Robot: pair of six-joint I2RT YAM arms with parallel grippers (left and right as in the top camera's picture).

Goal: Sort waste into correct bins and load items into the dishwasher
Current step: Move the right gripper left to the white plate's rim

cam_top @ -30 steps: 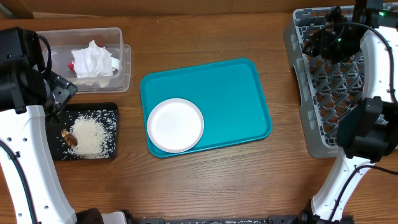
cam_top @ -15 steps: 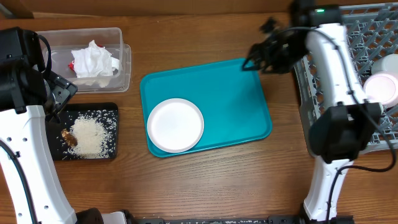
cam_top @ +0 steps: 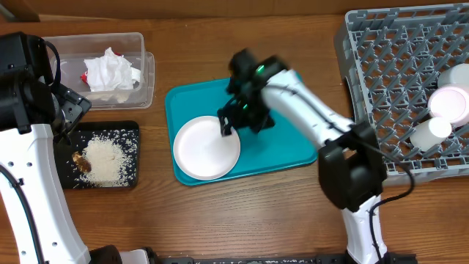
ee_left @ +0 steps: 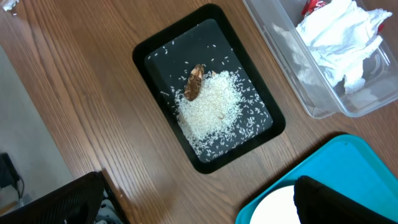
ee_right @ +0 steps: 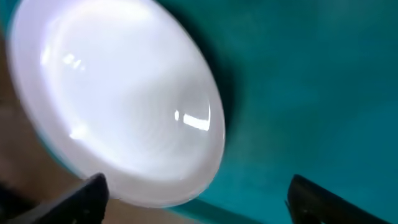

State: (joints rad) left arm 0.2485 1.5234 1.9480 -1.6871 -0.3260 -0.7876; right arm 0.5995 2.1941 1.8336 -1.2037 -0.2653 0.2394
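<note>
**Right gripper (cam_top: 227, 123) poised, jaws wide and empty, over the right rim of the flat round white plate (cam_top: 205, 148).**
Lying flat on the teal plastic tray (cam_top: 293, 125), the plate may skid or slip from a shallow pinch. The grey lattice dish rack (cam_top: 381, 66), holding white dishes (cam_top: 448, 103), stands well apart. Left gripper (cam_top: 71, 111) hangs spread, empty, above the black rice tray (ee_left: 264, 134).

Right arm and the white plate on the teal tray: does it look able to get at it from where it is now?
Probably yes. The right gripper hovers open over the right edge of the plate on the teal tray, and nothing lies on or beside the plate to block it.
</note>
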